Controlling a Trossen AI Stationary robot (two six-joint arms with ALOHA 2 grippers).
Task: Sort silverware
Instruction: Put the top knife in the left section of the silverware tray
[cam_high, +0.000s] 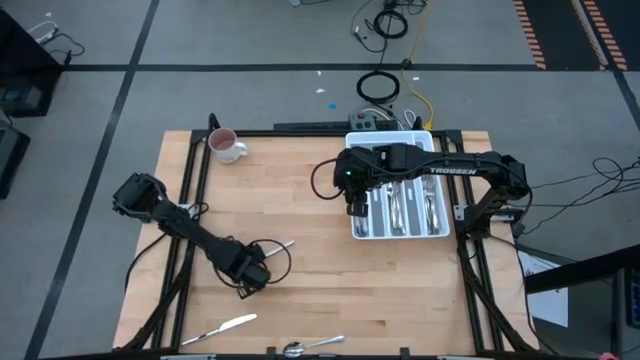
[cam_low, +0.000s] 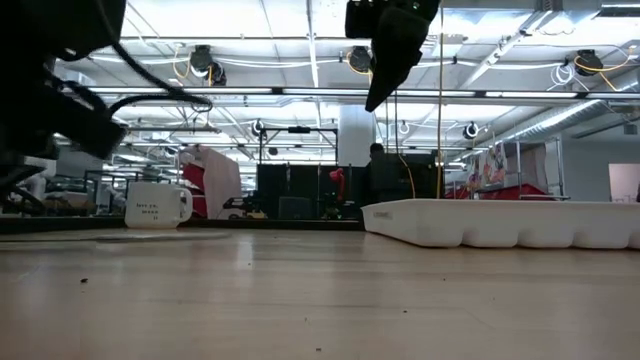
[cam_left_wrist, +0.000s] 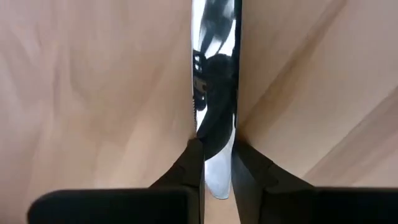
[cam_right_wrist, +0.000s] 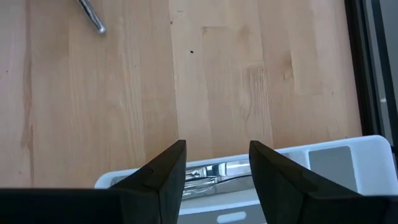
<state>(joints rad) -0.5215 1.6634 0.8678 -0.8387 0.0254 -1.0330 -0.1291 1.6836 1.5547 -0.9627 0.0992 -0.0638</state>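
Note:
One shiny flat piece of silverware (cam_left_wrist: 214, 74) lies on the wooden table, and my left gripper (cam_left_wrist: 217, 149) points down over it, shut on it. In the high view this gripper (cam_high: 255, 274) is at the near left, with the piece's slim end (cam_high: 285, 245) sticking out toward the far right. A knife (cam_high: 225, 328) and a spoon (cam_high: 310, 346) lie near the table's front edge. My right gripper (cam_high: 356, 206) hangs open above the left rim of the white tray (cam_high: 358, 232), nothing between its fingers (cam_right_wrist: 168, 168). My left gripper pinches the piece's two long edges (cam_left_wrist: 219, 163) between its two fingers (cam_left_wrist: 194, 163), close to its rounded end (cam_left_wrist: 217, 190). The fingers come from above, pointing down, one on each side of the strip. The piece lies flat along the table.
The white tray (cam_low: 500, 222) at the far right holds several sorted pieces (cam_high: 405, 205). A white-and-pink mug (cam_high: 227, 146) stands at the far left. Bare wood spreads across the table's middle (cam_high: 320, 280). Cables lie on the floor beyond the far edge.

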